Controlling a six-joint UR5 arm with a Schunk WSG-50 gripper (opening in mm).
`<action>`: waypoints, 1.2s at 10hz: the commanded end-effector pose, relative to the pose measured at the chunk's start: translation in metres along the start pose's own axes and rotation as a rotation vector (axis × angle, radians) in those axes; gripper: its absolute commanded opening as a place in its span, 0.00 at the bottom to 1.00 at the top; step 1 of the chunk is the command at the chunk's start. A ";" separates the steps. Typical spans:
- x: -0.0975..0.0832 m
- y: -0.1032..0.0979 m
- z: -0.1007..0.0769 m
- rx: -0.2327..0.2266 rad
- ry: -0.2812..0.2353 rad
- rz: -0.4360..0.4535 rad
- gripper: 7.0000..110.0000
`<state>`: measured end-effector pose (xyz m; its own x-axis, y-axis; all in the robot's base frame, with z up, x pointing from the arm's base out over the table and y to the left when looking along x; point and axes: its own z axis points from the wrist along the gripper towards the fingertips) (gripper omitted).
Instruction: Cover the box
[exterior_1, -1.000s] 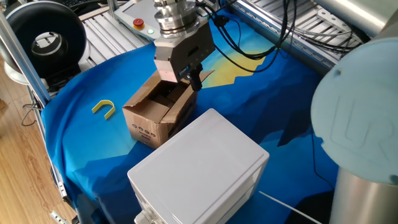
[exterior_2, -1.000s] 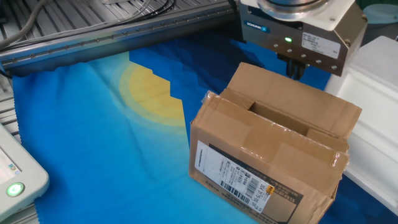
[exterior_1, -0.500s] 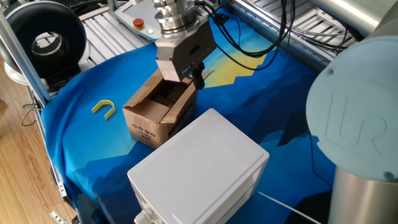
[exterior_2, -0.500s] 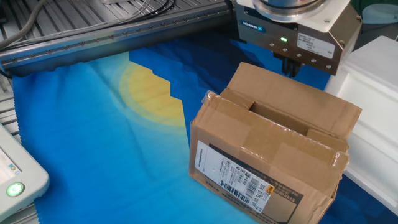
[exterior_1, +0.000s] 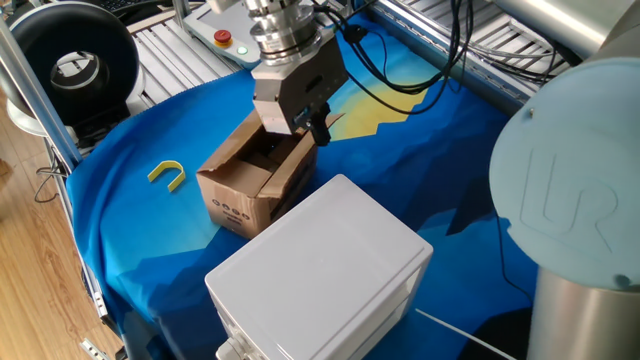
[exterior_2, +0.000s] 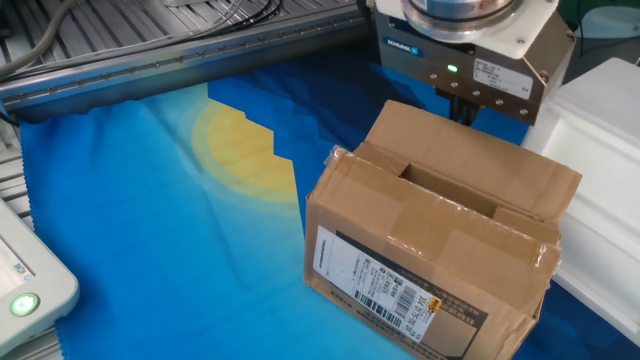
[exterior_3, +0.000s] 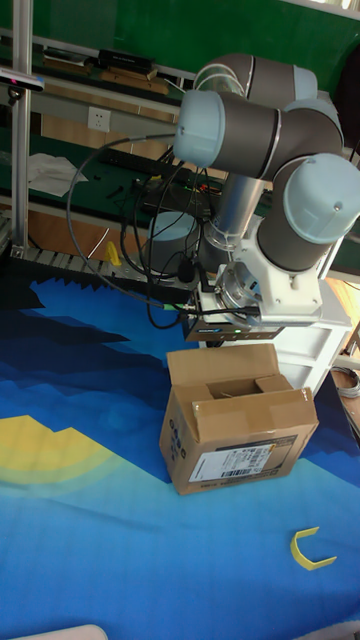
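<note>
Box (exterior_2: 440, 250): small brown corrugated cardboard carton, tape-glossed flaps partly folded, a rectangular gap left open on top; barcode label on its side.
Position: on the blue-and-yellow cloth of the surface (exterior_2: 150, 230), just beside the white plastic box (exterior_1: 320, 270).
Gripper (exterior_2: 460, 100): boxy metal body above the carton's far flap; finger spread cannot be told.
Nearby: yellow U-shaped piece (exterior_1: 167, 174).

Brown box (exterior_2: 440, 250), blue-yellow cloth (exterior_2: 190, 200)
</note>
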<state>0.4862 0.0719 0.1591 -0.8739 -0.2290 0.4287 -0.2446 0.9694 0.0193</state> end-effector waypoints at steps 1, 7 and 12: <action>-0.003 0.004 0.000 -0.015 -0.005 -0.003 0.00; -0.007 0.011 -0.003 -0.034 -0.022 0.007 0.00; -0.047 0.029 -0.021 -0.069 -0.191 0.045 0.00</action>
<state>0.5094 0.0949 0.1575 -0.9193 -0.2006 0.3385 -0.2006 0.9790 0.0354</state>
